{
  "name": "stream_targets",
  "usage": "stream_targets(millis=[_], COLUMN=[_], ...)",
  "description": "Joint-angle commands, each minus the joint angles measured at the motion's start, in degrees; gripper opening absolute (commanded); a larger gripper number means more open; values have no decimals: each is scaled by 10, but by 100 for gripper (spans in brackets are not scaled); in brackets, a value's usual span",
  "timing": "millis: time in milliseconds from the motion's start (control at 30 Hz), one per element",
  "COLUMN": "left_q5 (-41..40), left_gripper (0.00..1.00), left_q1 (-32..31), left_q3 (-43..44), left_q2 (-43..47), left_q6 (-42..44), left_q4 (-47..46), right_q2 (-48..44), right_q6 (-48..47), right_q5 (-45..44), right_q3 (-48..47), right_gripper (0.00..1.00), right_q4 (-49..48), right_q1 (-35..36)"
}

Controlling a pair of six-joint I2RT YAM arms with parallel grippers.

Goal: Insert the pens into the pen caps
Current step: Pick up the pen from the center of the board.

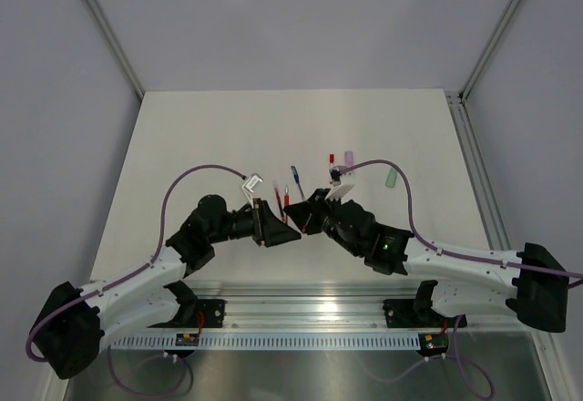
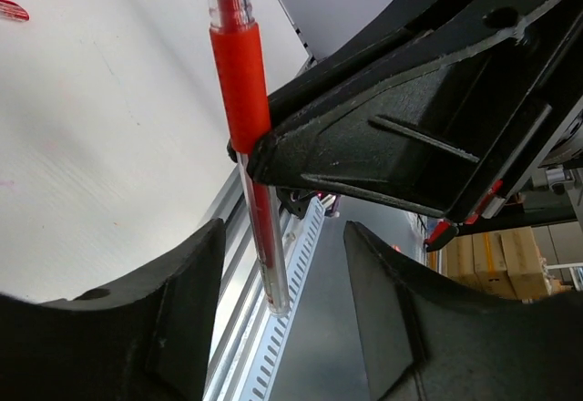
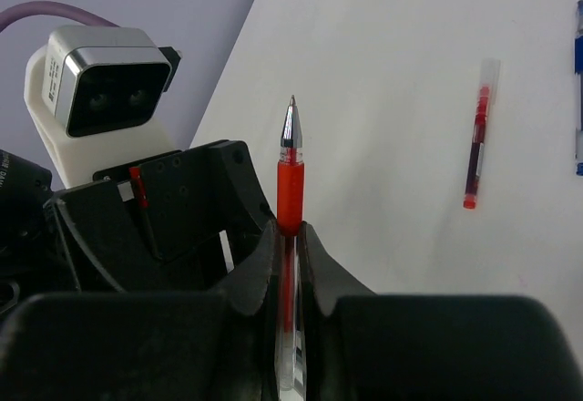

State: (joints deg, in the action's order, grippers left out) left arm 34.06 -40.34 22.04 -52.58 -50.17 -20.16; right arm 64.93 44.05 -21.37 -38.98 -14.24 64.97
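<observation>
My right gripper (image 3: 290, 237) is shut on a red pen (image 3: 290, 187) with a clear barrel, whose silver tip points up out of the jaws. In the left wrist view the same red pen (image 2: 248, 100) hangs down between the wide-apart fingers of my left gripper (image 2: 282, 237), close to the left finger (image 2: 173, 282) with a gap showing. Both grippers meet at the table's middle, left gripper (image 1: 276, 223) facing right gripper (image 1: 310, 214). Another red pen (image 3: 476, 146) and a blue pen (image 1: 296, 180) lie on the table. A red cap (image 1: 332, 158) and a pink cap (image 1: 347, 158) stand further back.
A green piece (image 1: 389, 179) lies to the right of the caps. The left wrist's white camera (image 3: 100, 82) sits close to the right gripper. A slotted metal rail (image 1: 301, 337) runs along the near edge. White walls (image 1: 291, 18) enclose the table (image 1: 182, 137).
</observation>
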Motion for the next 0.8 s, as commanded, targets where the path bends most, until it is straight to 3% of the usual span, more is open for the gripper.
stream_targets(millis=[0,67,200,267,367,400,433,567,700,767], left_q5=[-29,-37,-52,-68,-84,-87,-94,-113,-139,-153], left_gripper=[49,42,7,0,0,0,0,0,0,0], left_q1=[-8,-10,-15,-17,-19,-19,-19,-19,-19,-19], left_q3=[-4,-7,-9,-9,-13,-15,-17,-26,-31,-34], left_q2=[1,5,21,30,47,50,54,75,98,105], left_q6=[7,9,24,30,45,48,54,68,94,100], left_q4=[-52,-52,-43,-34,-17,-12,-9,2,22,23], right_q2=[-11,-11,-11,-10,-15,-18,-19,-24,-84,-105], right_q6=[12,10,16,16,14,9,4,-25,-22,-7], right_q5=[-10,-10,-10,-10,-10,-9,-9,-26,-55,-64], right_q3=[-1,-2,0,0,-1,-5,-9,-48,-32,-22], right_gripper=[0,0,0,0,7,14,29,47,45,33], right_q4=[-33,-28,-26,-21,-9,-4,13,110,176,214], right_q1=[10,10,12,12,13,13,13,11,9,-1])
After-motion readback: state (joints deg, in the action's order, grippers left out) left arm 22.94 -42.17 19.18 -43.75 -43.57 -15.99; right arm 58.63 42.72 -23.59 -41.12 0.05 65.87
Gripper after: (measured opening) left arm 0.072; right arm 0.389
